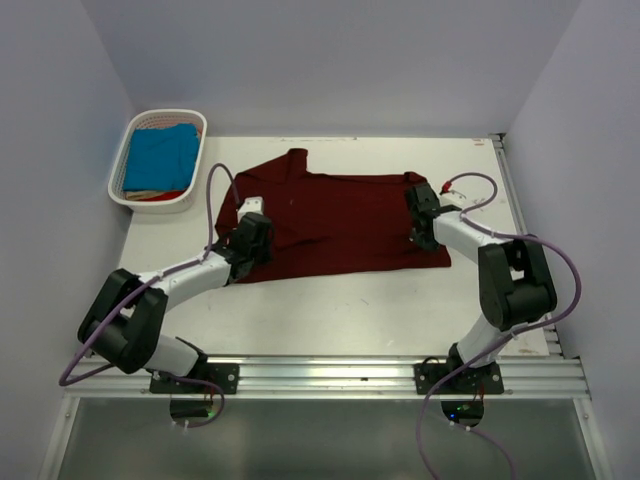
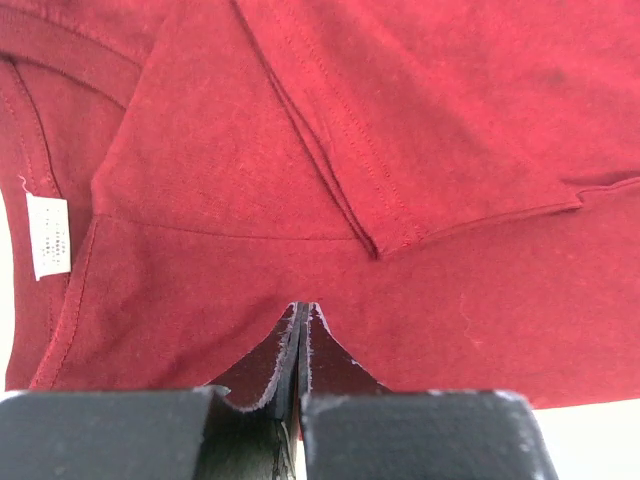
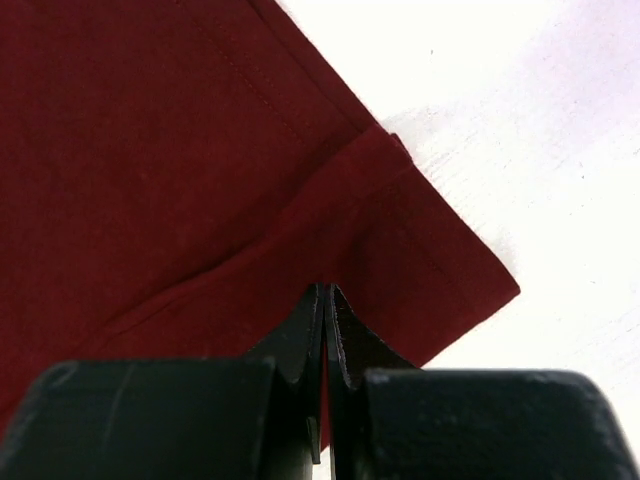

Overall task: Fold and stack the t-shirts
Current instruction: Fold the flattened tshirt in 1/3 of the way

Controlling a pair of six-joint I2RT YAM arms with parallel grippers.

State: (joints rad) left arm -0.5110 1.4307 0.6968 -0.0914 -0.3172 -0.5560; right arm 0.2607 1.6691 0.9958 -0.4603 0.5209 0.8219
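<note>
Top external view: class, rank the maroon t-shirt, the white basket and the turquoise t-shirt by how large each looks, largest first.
1. maroon t-shirt, spread out
2. white basket
3. turquoise t-shirt, bunched inside the basket, so only part of it shows

My arms (image 1: 185,272) were white tubes with bulky black joints. Purple cables (image 1: 208,215) looped from each wrist down to the aluminium rail (image 1: 330,375), where black base plates (image 1: 195,378) were bolted. My fingers (image 2: 262,365) were matte black, their inner edges scuffed pale.
</note>
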